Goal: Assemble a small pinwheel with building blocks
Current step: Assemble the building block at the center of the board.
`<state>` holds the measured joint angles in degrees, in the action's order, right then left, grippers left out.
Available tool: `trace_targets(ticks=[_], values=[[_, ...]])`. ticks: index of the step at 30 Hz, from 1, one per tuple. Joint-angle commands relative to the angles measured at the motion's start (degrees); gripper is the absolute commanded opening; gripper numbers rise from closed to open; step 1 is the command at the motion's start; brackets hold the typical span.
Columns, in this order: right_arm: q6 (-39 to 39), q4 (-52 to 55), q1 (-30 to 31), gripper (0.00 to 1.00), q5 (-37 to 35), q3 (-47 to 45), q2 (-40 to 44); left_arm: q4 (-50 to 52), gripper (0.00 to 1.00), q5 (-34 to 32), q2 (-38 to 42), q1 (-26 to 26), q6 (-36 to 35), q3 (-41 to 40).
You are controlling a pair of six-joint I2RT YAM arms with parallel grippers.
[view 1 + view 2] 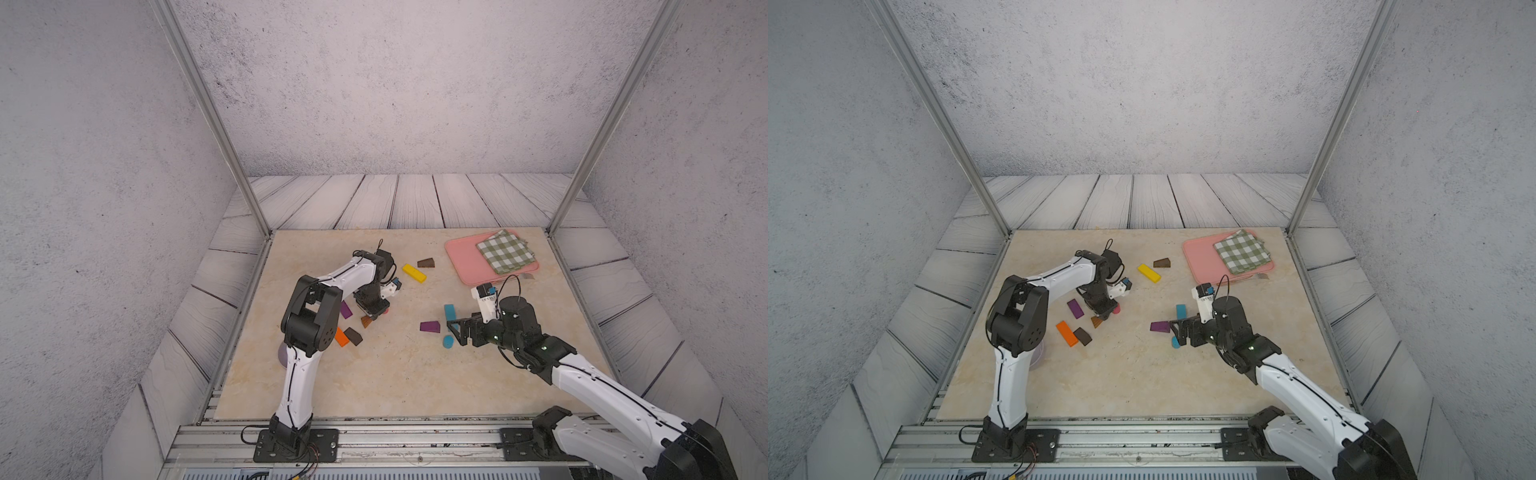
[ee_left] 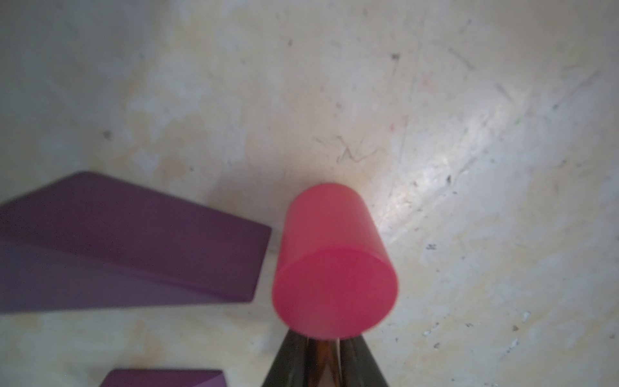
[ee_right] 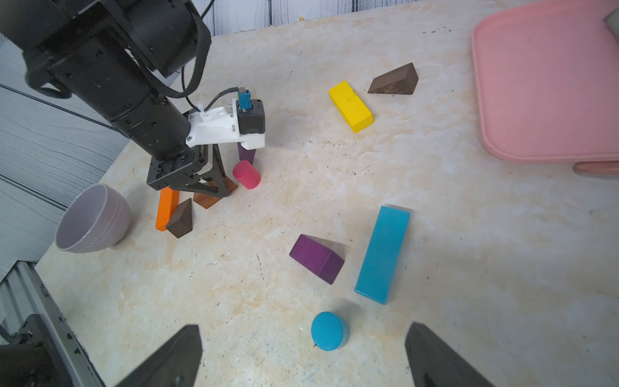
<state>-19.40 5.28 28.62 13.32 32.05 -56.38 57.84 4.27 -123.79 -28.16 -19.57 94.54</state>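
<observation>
Blocks (image 1: 414, 273) lie spread out on the table (image 1: 395, 374), and no pinwheel shape shows yet. They look like small painted wood: hard, light, and a bit slippery on the smooth paint. A bar, like the yellow bar (image 3: 350, 105) or the teal bar (image 3: 382, 254), is likely best pinched across its two long flat sides. A wedge, like the purple wedge (image 3: 316, 258), is likely best pinched on its two flat matching faces, since the slope could slide out. The pink cylinder (image 2: 335, 288) and the blue cylinder (image 3: 330, 331) can roll, so a grip across the round middle seems safest. The left gripper (image 2: 323, 348) is low, with the pink cylinder right at its tips and another purple wedge (image 2: 134, 241) just beside it. Its jaws are almost closed, with only a thin gap, and it cannot be told whether they pinch anything. The right gripper (image 3: 303, 325) is wide open and holds nothing, with the blue cylinder just in front of it. An orange bar (image 3: 165, 207) and a dark wedge (image 3: 181, 219) seem to touch each other near the bowl (image 3: 114, 217). The bowl looks empty. The tray (image 1: 461, 257) holds a folded checked cloth (image 1: 505, 251) and no blocks.
</observation>
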Motion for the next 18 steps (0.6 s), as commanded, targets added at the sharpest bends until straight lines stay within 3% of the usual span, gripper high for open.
trace_targets(ticks=[1,14,17,18], values=[[0.68,-0.97,-0.24,0.99,-0.12,-1.03,0.79,0.85,0.23,1.68,0.22,-0.49,0.60,0.20],[0.50,-0.87,-0.23,0.99,0.30,-1.21,1.44,2.23,0.40,0.81,1.52,-0.40,1.29,0.90],[0.55,-0.87,-0.23,0.99,0.36,-1.42,1.61,2.19,0.52,1.35,2.51,-0.38,1.29,0.93],[0.57,-0.97,-0.24,0.99,0.38,-1.38,1.67,2.43,0.61,1.52,2.81,-0.40,1.29,1.02]])
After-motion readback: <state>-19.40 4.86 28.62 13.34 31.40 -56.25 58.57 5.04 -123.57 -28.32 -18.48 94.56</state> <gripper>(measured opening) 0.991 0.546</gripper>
